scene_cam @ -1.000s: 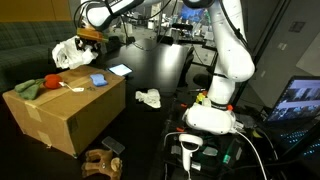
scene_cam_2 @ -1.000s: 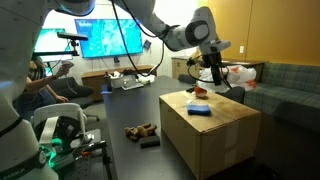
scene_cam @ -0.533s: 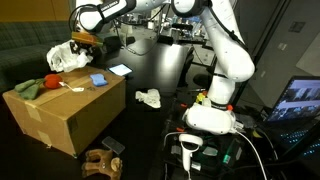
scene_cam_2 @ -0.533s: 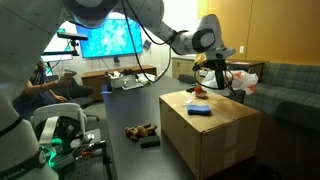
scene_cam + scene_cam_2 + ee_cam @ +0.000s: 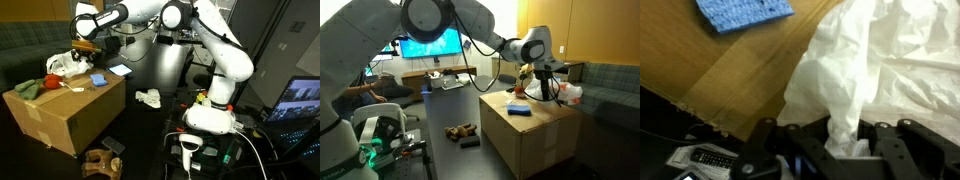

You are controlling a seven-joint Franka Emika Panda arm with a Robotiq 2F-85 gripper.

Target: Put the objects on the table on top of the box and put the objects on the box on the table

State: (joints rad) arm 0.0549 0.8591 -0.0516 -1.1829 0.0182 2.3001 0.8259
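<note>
My gripper (image 5: 85, 48) is shut on a crumpled white plastic bag (image 5: 67, 64), which hangs just over the far edge of the brown cardboard box (image 5: 65, 115). From the wrist, the bag (image 5: 875, 60) bunches between the fingers (image 5: 770, 150) above the box top (image 5: 700, 70) and a blue cloth (image 5: 740, 12). On the box lie the blue cloth (image 5: 98, 79), a red object (image 5: 52, 82) and a green one (image 5: 28, 88). In an exterior view the gripper (image 5: 542, 76) holds the bag (image 5: 568, 93) over the box (image 5: 535, 135).
A white crumpled object (image 5: 148, 98) and a flat card-like item (image 5: 120, 70) lie on the dark table (image 5: 165, 75). A brown object (image 5: 100, 163) and a small black item (image 5: 468, 142) sit in front of the box. The sofa (image 5: 25, 45) stands behind.
The arm has carried the white bag down and closer to the box. The gripper has stayed shut on it.
</note>
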